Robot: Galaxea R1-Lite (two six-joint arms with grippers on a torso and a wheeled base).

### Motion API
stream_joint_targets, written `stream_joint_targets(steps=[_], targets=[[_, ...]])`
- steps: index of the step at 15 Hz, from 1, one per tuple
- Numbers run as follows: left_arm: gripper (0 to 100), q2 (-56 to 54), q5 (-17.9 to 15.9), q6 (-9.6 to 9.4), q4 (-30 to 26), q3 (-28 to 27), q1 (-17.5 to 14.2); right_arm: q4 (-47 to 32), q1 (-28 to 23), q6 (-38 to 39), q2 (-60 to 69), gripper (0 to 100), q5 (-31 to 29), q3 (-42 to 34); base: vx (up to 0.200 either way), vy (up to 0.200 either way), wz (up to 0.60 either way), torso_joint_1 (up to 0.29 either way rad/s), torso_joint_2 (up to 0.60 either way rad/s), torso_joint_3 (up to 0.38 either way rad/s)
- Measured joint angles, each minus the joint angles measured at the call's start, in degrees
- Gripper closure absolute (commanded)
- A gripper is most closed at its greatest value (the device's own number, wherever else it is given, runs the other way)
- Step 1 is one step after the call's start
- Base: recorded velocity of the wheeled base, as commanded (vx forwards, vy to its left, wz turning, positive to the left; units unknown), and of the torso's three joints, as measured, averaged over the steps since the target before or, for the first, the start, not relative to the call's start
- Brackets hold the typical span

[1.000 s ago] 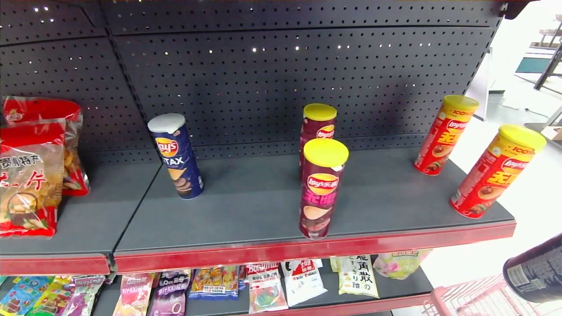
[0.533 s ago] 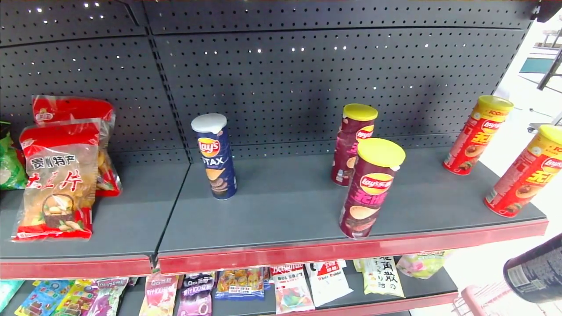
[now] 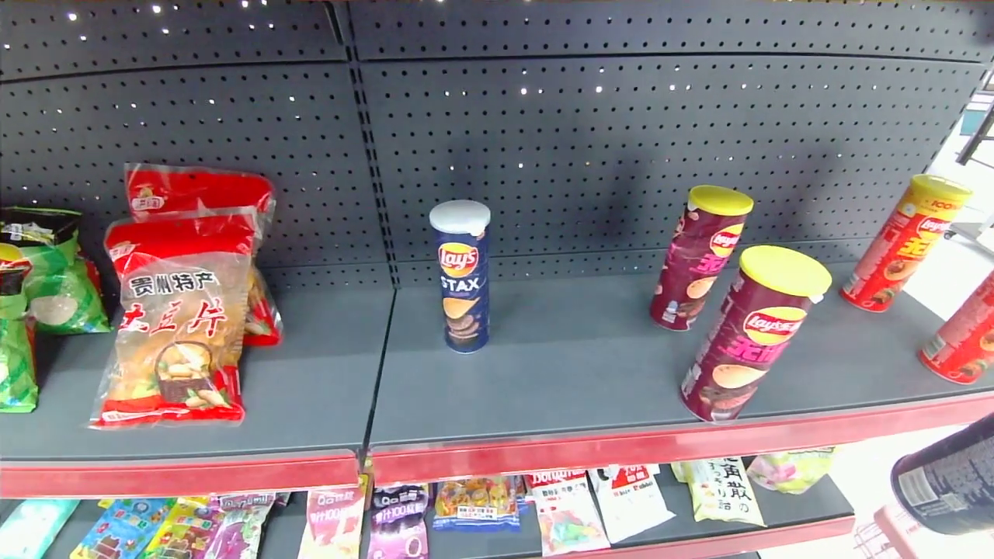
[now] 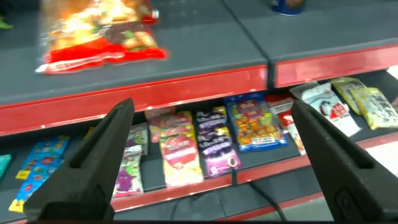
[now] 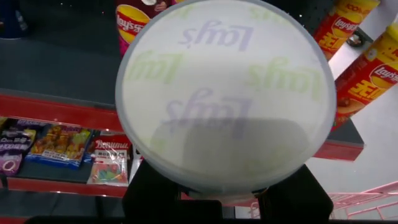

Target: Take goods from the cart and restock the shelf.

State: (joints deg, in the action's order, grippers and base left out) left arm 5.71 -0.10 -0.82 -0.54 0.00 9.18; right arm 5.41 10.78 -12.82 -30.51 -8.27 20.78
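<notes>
The right tool [image 5: 225, 198] pinches a dark chip can [image 3: 943, 487] low at the robot's right, near the right end of the shelf [image 3: 582, 373] and not yet on it. The left tool [image 4: 211, 104] hangs spread and empty. The tube is probably light, stiff, slick and crushable, and best held mid-body, clear of its lid [image 5: 224, 93].

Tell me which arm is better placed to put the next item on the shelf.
Right, likely. The right pincer holds a can near a bare stretch of the shelf; the left pincer is open and empty.
</notes>
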Motion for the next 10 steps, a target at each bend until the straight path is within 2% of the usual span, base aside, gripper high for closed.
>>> stream_joint_targets(steps=[4,8,10], targets=[[0,0.2,-0.1,0.0,0.0,0.0,0.4,-0.1,-0.7,-0.4,3.8,100,-2.5,-2.8,0.0,0.0,0.0,0.0,0.0,0.0],[0,1.0,-0.3,-0.09,0.0,0.0,4.5,-0.7,-1.2,-0.4,9.2,100,-1.9,-3.8,0.0,0.0,0.0,0.0,0.0,0.0],[0,1.0,-0.3,-0.07,0.0,0.0,5.2,-1.4,-1.2,-0.7,11.6,100,-1.5,-4.8,0.0,0.0,0.0,0.0,0.0,0.0]])
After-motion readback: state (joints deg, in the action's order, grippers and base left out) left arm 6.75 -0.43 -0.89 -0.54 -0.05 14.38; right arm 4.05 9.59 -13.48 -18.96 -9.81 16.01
